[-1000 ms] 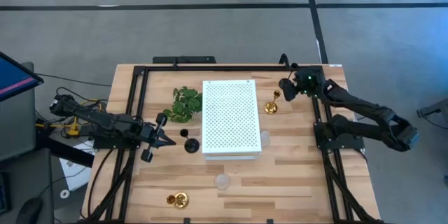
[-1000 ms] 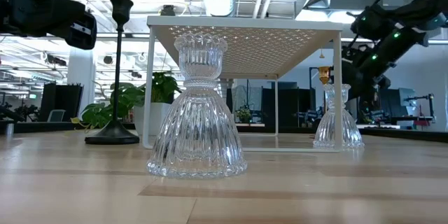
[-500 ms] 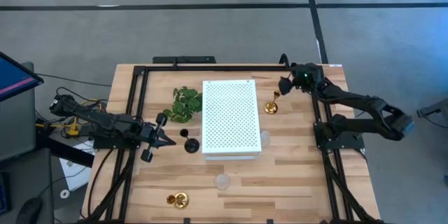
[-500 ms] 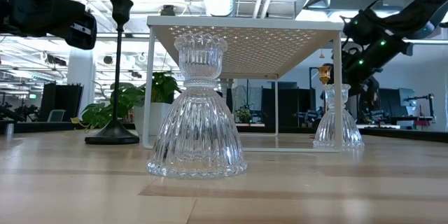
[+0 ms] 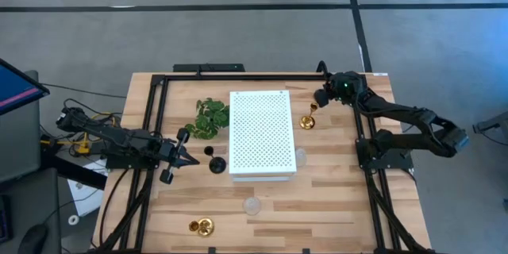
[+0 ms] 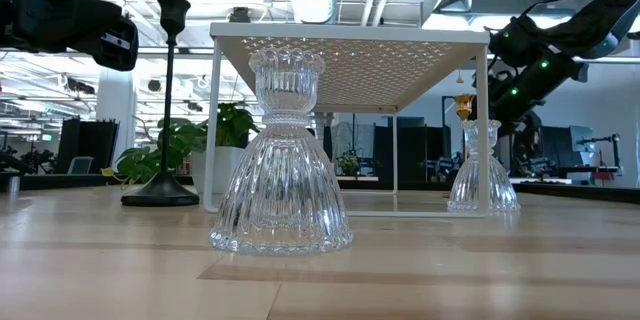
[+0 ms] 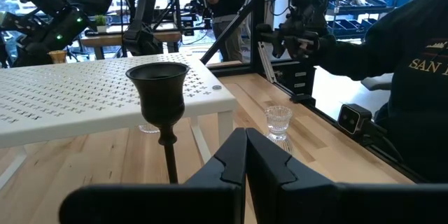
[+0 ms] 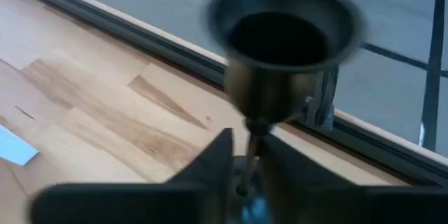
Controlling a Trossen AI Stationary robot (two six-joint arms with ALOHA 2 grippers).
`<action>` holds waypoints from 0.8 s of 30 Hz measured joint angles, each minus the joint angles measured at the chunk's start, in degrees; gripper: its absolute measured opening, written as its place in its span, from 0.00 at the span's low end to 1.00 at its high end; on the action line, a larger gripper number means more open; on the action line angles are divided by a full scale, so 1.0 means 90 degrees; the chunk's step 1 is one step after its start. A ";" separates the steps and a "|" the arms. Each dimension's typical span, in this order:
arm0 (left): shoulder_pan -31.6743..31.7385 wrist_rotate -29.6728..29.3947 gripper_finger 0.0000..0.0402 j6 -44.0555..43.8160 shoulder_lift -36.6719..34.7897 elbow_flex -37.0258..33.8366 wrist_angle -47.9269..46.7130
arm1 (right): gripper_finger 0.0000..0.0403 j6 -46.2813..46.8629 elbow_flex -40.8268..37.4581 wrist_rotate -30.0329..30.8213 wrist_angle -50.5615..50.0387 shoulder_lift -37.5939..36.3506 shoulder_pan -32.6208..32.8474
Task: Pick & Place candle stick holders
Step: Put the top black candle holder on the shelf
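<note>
A gold candle stick holder (image 5: 309, 118) stands right of the white perforated board (image 5: 261, 132), and my right gripper (image 5: 321, 99) is closing on a black one beyond it; its cup (image 8: 283, 35) fills the right wrist view. My left gripper (image 5: 179, 155) hovers shut at the table's left, holding nothing, just short of a black holder (image 7: 159, 98) that stands on its round base (image 5: 215, 164) by the board's near left corner. One clear glass holder (image 6: 285, 160) stands near the front edge, another (image 5: 300, 156) by the board's right side. A second gold holder (image 5: 202, 225) lies front left. My right gripper closes on the far black holder's thin stem (image 8: 250, 138), just below the cup, between its two fingers. The fingers reach in from the table's far right side and lie across the stem. The holder stands upright, with its base (image 5: 307, 123) on the table.
A green leafy sprig (image 5: 210, 117) lies left of the board. The board is a raised shelf on thin white legs (image 6: 212, 125). Black frame rails (image 5: 155, 111) run along the table's sides. A person in a dark top (image 7: 409, 56) stands beyond the right edge.
My right arm has swung its wrist a little toward the table's far edge and drawn in on the far black holder, which has stayed upright in its place.
</note>
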 joint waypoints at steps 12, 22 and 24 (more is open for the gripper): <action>-0.0001 0.0000 0.01 -0.0001 0.0000 0.0000 0.0000 | 0.02 -0.0323 0.0894 0.0002 -0.1717 -0.0699 0.0036; 0.0000 0.0000 0.01 -0.0001 0.0002 0.0000 0.0001 | 0.01 -0.0971 0.2577 -0.0012 -0.2937 -0.1362 0.0218; 0.0000 -0.0001 0.01 0.0000 0.0002 0.0000 0.0001 | 0.00 -0.1075 0.2877 -0.0020 -0.3033 -0.1362 0.0404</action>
